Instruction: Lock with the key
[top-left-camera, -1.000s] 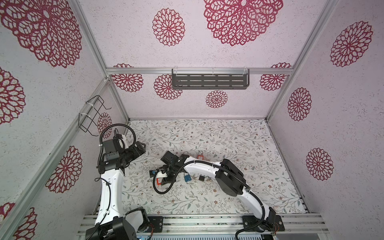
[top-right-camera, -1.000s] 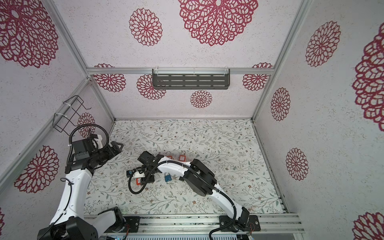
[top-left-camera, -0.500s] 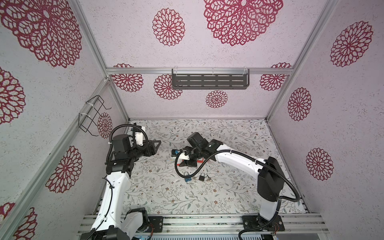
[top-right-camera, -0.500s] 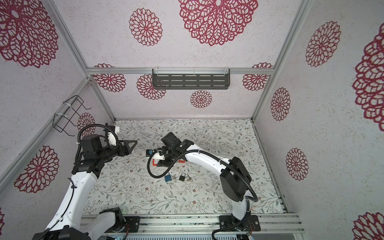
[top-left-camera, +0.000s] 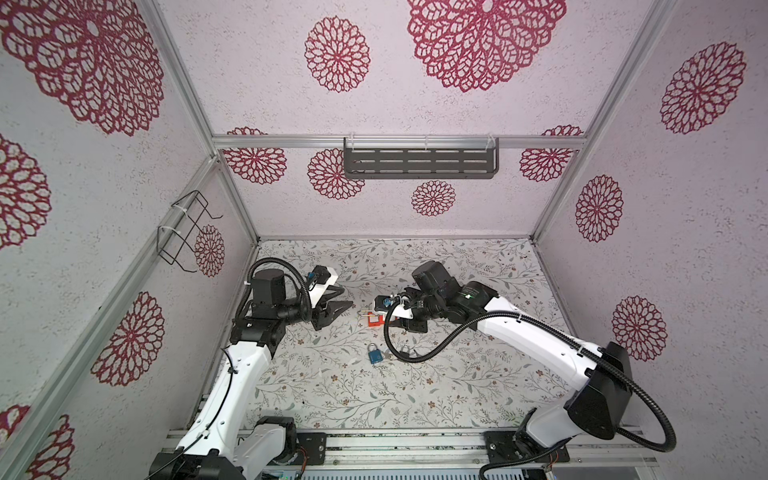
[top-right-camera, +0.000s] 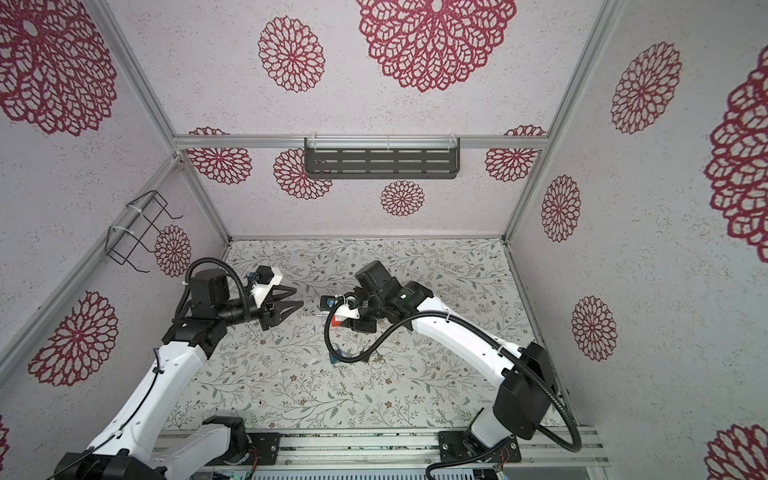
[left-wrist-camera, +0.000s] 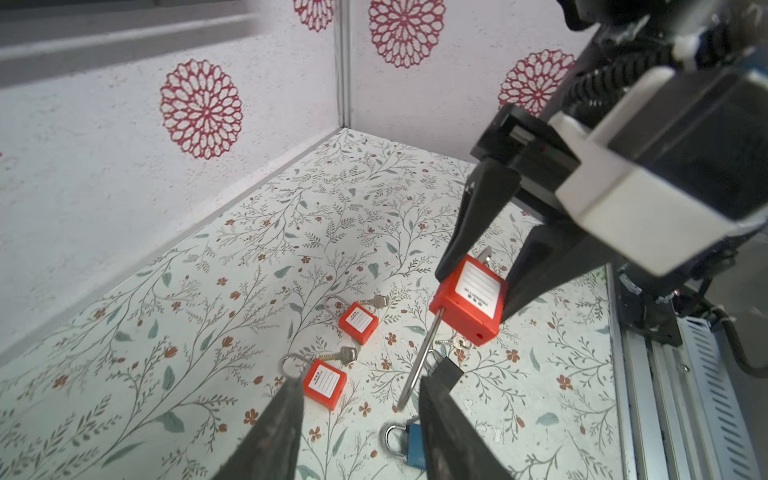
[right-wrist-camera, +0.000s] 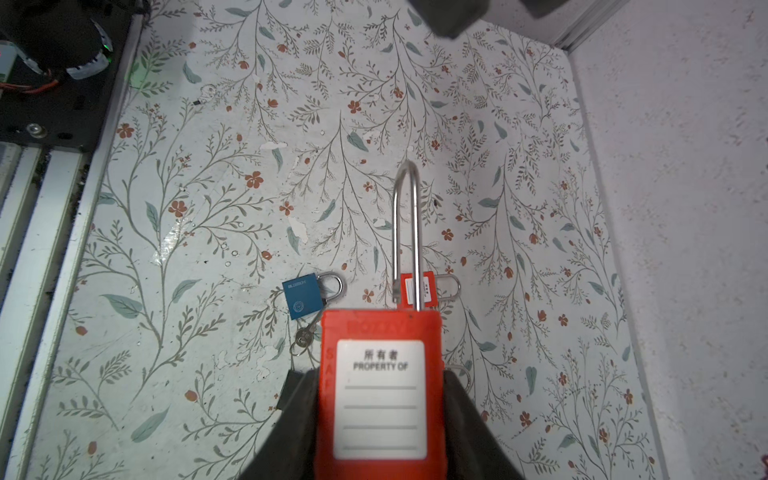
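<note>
Shackle-closing step: your right gripper (left-wrist-camera: 478, 291) clamped the red padlock (right-wrist-camera: 380, 332) aloft, key (left-wrist-camera: 484, 254) in its base, while your left gripper (left-wrist-camera: 368, 374) stood part-open just short of the shackle (right-wrist-camera: 407, 216) tip, which probably next needed pushing home.

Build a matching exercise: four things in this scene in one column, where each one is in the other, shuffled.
Things:
1. long-shackle red padlock
2. blue padlock
3. grey shelf
4. wire basket

Places:
A. on the back wall
B. lying on the table
C. in the right gripper
D. on the left wall

Pairs: 1-C; 2-B; 3-A; 4-D
</note>
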